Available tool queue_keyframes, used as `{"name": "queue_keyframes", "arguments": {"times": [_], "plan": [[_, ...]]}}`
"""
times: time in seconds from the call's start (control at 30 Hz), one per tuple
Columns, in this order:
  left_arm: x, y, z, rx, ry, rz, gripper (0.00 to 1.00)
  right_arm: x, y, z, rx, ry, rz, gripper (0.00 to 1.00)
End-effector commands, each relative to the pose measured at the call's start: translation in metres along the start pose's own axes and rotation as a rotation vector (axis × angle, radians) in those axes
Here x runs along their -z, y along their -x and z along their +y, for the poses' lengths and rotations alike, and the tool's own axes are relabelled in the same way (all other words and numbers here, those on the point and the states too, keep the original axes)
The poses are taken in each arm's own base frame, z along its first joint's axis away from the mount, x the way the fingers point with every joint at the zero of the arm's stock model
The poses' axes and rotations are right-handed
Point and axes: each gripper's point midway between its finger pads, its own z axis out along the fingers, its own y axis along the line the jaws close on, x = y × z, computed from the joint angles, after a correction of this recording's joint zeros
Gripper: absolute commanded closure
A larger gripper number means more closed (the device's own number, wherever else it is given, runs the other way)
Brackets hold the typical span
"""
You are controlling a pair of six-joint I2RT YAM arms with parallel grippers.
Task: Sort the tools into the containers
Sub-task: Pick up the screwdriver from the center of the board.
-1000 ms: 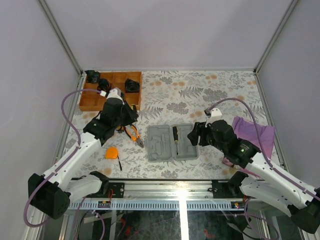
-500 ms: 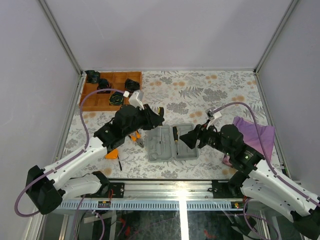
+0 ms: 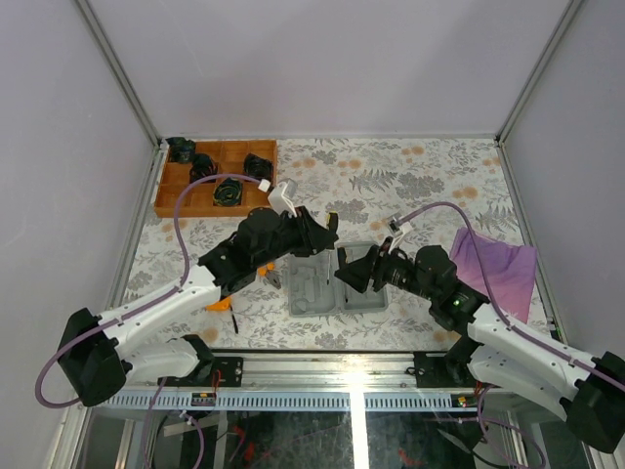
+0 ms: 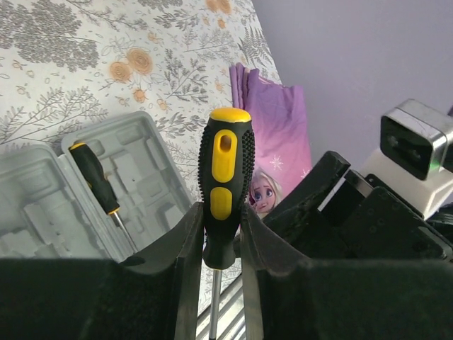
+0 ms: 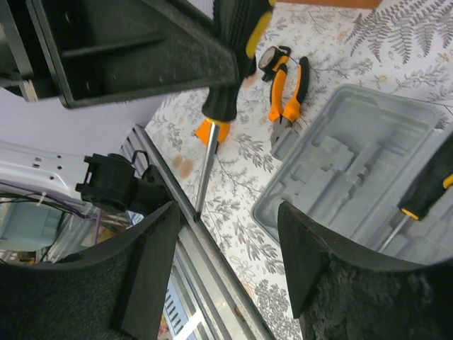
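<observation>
Left gripper [image 4: 216, 237] pinches yellow-black screwdriver [image 4: 226, 170] by its lower handle, above the open grey case [image 3: 311, 288]. Right gripper [image 5: 230, 241] is spread and empty, close opposite, crowding the case's right half, where slim screwdriver [image 4: 95, 177] lies. Pliers [image 5: 287, 92] on table left of case, purple cloth [image 3: 493, 264] to its right.

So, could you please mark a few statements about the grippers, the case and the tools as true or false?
1. The left gripper is shut on a yellow-and-black screwdriver. True.
2. The grey case is closed. False: it lies open, with a slim screwdriver resting inside.
3. The pliers sit in the case. False: they lie on the table beside it.
4. The right gripper is open and holds nothing. True.
</observation>
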Motion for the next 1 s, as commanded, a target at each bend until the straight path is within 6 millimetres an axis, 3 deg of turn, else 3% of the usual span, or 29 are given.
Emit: {"name": "queue_keyframes", "arguments": {"times": [0.0, 0.27, 0.37, 0.5, 0.63, 0.8, 0.97], "plan": [[-0.003, 0.012, -0.034, 0.0, -0.121, -0.056, 1.0, -0.006, 0.036, 0.031, -0.022, 0.14, -0.145, 0.37], [-0.005, 0.001, -0.045, 0.003, -0.155, -0.041, 1.0, -0.021, 0.036, 0.025, -0.098, 0.125, -0.136, 0.48], [-0.005, -0.001, -0.045, 0.004, -0.158, -0.041, 1.0, -0.025, 0.033, 0.027, -0.107, 0.139, -0.12, 0.61], [-0.002, 0.0, -0.045, 0.004, -0.157, -0.048, 0.96, -0.024, 0.033, 0.022, -0.103, 0.121, -0.129, 0.87], [0.002, 0.001, -0.045, 0.002, -0.159, -0.058, 0.82, -0.022, 0.037, 0.012, -0.11, 0.067, -0.166, 0.99], [0.014, 0.013, -0.047, -0.029, -0.127, -0.087, 0.55, -0.014, 0.048, -0.007, -0.077, -0.068, -0.212, 1.0], [0.041, 0.034, -0.048, -0.092, -0.073, -0.14, 0.39, 0.006, 0.073, -0.032, 0.035, -0.236, -0.335, 1.0]]}}
